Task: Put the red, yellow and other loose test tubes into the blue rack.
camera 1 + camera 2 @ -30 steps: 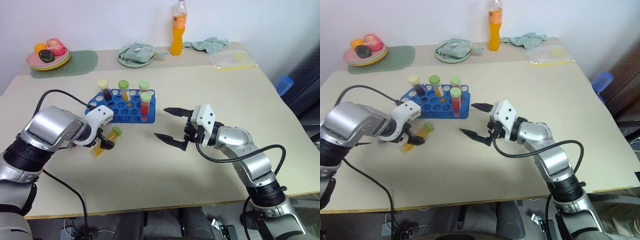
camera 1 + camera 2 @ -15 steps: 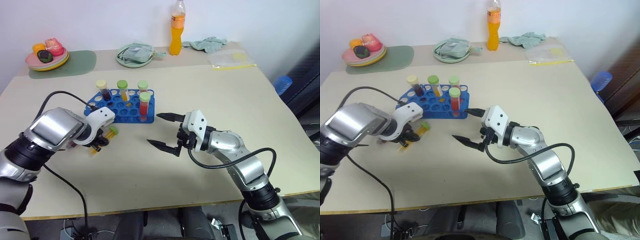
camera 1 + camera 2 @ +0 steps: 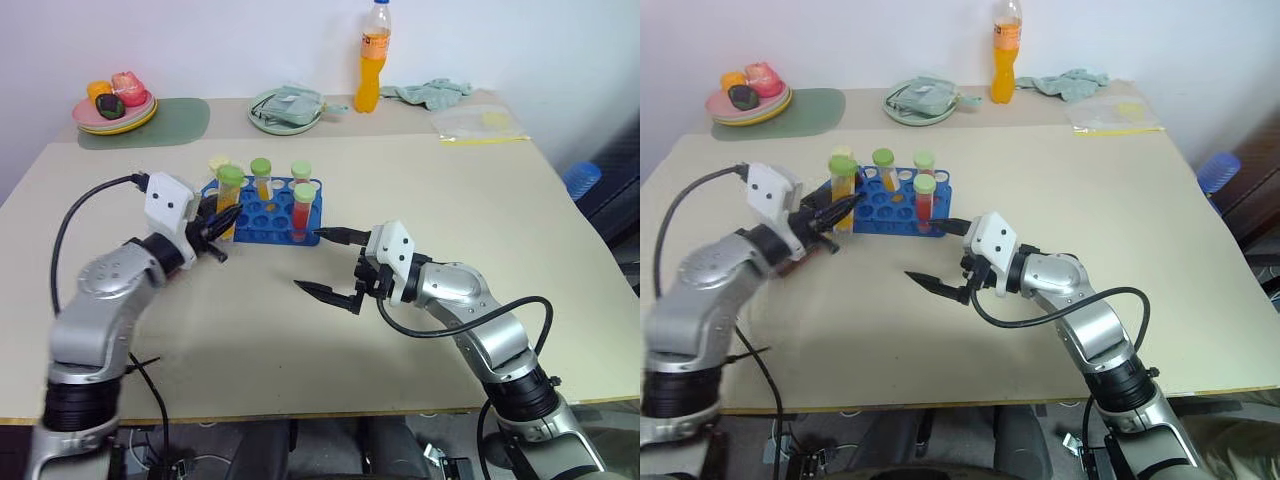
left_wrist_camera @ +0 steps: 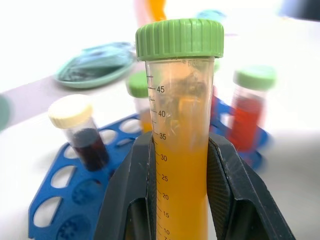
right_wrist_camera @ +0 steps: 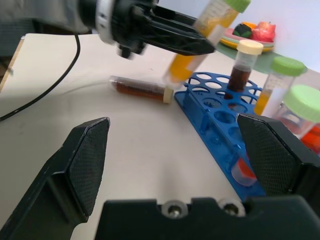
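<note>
Since a second ago the left claw (image 3: 222, 222) has lifted the yellow tube (image 4: 181, 135) off the worktop (image 3: 300, 340) and swung it upright; it had lain flat in front of the blue rack (image 3: 268, 210). The claw is clenched on that tube, one black finger pressed to each side of its lower half, at the rack's left end. The tube is clear plastic with printed graduations, orange-yellow liquid and a ribbed green cap. A dark maroon tube (image 5: 141, 88) with a cream cap lies flat on the worktop just beside the rack's left end. The rack is bright blue with a grid of round holes and holds four upright tubes: one dark with a cream cap, one yellow and two red, green-capped. To the right, the right claw (image 3: 325, 262) hovers just in front of the rack, spread wide and grasping nothing.
</note>
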`<state>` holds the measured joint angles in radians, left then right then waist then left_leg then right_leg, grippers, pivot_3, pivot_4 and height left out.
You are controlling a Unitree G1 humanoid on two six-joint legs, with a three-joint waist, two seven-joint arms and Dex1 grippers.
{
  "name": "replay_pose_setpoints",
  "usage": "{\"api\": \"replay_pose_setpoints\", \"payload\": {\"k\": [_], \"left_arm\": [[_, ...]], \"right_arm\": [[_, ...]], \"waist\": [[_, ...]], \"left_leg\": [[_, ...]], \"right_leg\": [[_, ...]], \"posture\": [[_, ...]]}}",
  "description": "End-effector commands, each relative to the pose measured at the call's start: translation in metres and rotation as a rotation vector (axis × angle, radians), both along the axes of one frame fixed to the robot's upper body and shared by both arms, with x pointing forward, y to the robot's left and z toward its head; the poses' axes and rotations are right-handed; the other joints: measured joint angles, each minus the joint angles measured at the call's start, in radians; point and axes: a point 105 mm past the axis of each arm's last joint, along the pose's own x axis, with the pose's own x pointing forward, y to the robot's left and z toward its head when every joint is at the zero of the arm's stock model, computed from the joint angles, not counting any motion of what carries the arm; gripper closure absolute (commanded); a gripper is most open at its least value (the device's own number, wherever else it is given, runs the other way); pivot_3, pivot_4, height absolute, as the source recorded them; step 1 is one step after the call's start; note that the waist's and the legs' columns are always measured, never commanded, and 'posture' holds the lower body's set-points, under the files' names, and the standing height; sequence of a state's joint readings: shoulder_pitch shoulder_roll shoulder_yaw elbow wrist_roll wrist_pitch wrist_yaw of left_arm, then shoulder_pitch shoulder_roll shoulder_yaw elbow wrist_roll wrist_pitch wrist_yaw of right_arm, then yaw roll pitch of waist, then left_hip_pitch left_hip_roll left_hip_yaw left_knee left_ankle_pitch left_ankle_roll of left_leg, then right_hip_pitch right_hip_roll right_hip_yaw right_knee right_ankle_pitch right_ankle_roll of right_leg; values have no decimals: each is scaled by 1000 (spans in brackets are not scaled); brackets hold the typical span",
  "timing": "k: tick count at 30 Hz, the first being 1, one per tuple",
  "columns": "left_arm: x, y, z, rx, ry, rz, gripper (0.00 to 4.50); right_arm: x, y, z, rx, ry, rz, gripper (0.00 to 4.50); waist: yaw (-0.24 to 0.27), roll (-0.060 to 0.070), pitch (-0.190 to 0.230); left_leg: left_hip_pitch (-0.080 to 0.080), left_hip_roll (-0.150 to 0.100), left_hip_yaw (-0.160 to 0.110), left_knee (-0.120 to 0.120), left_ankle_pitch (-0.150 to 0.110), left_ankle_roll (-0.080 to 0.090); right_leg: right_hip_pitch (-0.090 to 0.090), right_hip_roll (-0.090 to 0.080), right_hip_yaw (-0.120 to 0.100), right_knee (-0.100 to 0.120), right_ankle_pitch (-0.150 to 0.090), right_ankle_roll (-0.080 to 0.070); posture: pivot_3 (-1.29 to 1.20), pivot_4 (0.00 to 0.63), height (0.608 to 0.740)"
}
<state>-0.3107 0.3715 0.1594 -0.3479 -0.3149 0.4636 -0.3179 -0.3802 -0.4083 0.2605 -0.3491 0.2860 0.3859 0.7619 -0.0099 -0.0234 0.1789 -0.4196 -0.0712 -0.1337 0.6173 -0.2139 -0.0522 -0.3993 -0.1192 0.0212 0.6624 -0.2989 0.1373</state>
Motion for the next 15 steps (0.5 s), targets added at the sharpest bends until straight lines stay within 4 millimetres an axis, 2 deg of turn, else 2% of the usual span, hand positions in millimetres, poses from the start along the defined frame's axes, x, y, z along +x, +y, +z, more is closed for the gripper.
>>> {"api": "replay_pose_setpoints", "payload": {"k": [1, 7, 15], "left_arm": [[6, -14, 12, -42, -149, 120, 3752], [20, -41, -8, -36, -168, 163, 3752], [26, -43, -21, -22, -151, 184, 3752]], "right_arm": [[-1, -1, 8, 40, -1, -9, 0], [-2, -1, 8, 61, 28, -39, 0], [-2, -4, 8, 80, 42, -80, 0]], "waist": [[-1, -1, -1], [-5, 0, -1], [-3, 0, -1]], "left_leg": [[0, 0, 0, 0, 0, 0], [0, 0, 3, 0, 0, 0], [0, 0, 3, 0, 0, 0]], "right_leg": [[0, 0, 0, 0, 0, 0], [0, 1, 0, 1, 0, 0], [0, 1, 0, 1, 0, 0]], "posture": [[0, 150, 740], [0, 150, 740], [0, 150, 740]]}}
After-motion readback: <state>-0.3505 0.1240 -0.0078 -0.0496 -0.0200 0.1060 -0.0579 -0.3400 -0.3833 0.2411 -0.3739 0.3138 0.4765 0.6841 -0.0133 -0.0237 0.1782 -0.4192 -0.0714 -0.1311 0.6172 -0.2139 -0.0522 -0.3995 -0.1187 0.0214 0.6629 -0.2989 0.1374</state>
